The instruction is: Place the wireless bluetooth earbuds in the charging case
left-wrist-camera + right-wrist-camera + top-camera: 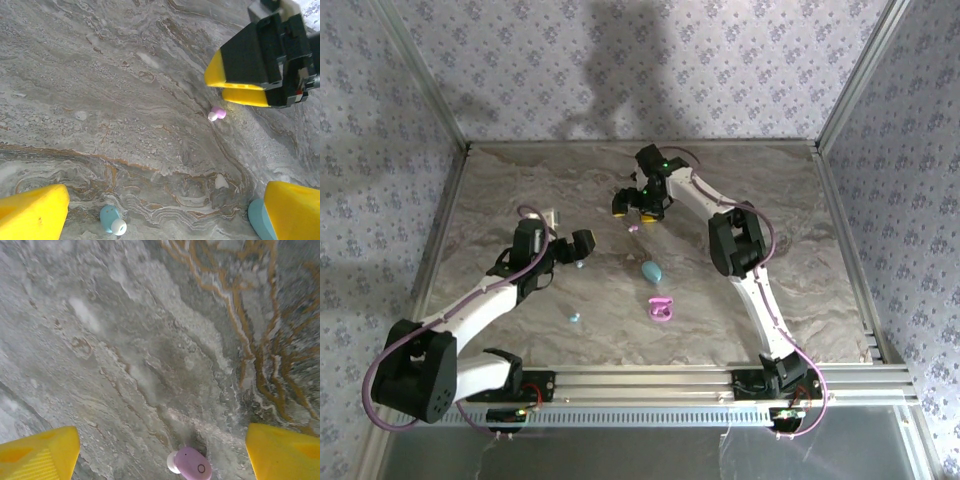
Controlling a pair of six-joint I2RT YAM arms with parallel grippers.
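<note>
A pale pink earbud [190, 464] lies on the marble table between the wide-apart yellow fingers of my right gripper [162, 452], touching neither; the gripper is open. From above, that gripper [634, 212] hangs just over the same pink earbud [633, 228]. My left gripper [165, 212] is open and holds nothing; a light blue earbud [112, 220] lies near its left finger. Farther off in the left wrist view are the pink earbud [217, 113] and the right gripper [227, 87]. The open pink charging case [661, 310] sits in the near middle, with the closed blue case [651, 271] behind it.
Another blue earbud [574, 318] lies on the table near the left arm. The blue case [257, 220] shows partly behind my left gripper's right finger. Patterned walls with metal frame posts close the table on three sides, and a metal rail [720, 380] runs along the near edge.
</note>
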